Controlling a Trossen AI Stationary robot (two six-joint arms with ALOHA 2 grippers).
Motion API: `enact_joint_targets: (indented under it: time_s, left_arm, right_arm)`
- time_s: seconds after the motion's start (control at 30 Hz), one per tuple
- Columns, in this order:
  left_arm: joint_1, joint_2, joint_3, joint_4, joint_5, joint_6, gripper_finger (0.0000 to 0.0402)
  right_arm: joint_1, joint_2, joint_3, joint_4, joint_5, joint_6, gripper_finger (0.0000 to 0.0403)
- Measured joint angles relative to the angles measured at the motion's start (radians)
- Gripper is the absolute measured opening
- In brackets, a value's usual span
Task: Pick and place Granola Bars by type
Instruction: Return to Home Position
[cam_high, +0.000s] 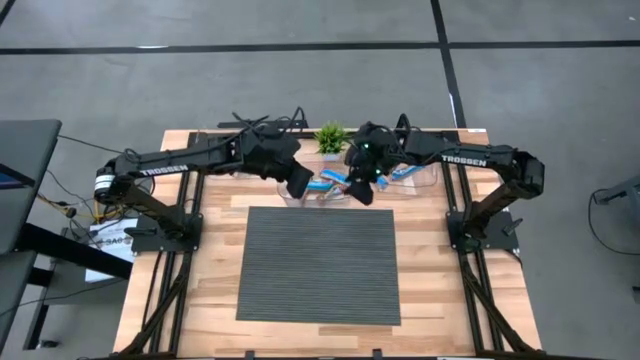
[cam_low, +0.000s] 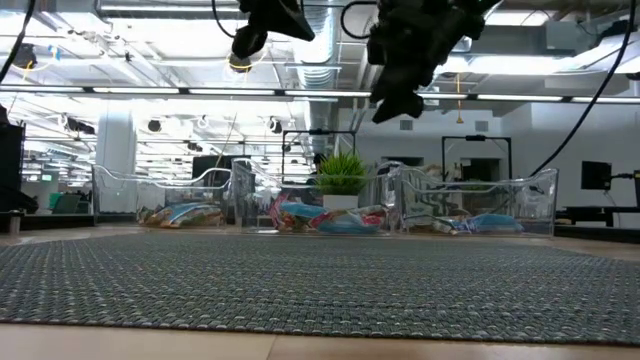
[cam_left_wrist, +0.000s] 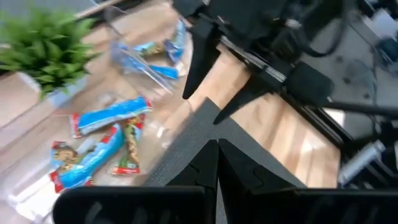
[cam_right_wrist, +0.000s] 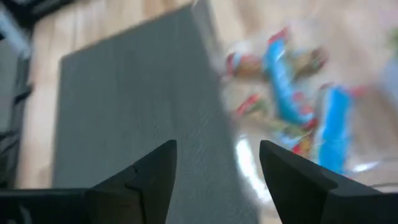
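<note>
My left hand (cam_high: 297, 183) hangs above back row of three clear plastic bins (cam_low: 245, 190), fingers pressed together, gripping nothing. My right hand (cam_high: 362, 190) just beside it, over centre bin, fingers spread, empty. Shiny wrapped granola bars (cam_left_wrist: 106, 134), mostly blue with red, lie inside bins, walls keeping types apart. Dark ribbed mat (cam_high: 320, 265) on wooden table (cam_high: 200, 270) carries no bar, so I judge sorting done; both hands high, free to retreat.

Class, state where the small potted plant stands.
High view: the potted plant stands at the far edge of the table, just behind the centre clear bin.
</note>
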Motion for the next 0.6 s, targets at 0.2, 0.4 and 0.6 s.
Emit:
enact_joint_targets:
  time_s: [0.2,0.4,0.6]
  left_arm:
    - [-0.056,-0.013,-0.001,0.038,0.025,0.075,0.0000]
    - [-0.150,-0.095,-0.031,0.068,-0.103,0.070,0.0000]
    - [-0.235,-0.178,-0.150,0.130,-0.207,0.002,0.0000]
  right_arm:
    - [0.080,-0.076,-0.002,-0.042,-0.138,-0.046,0.0223]
    - [0.187,-0.396,-0.176,0.094,-0.057,-0.007,0.0223]
    - [0.322,-0.789,-0.502,0.383,0.158,0.248,0.0223]
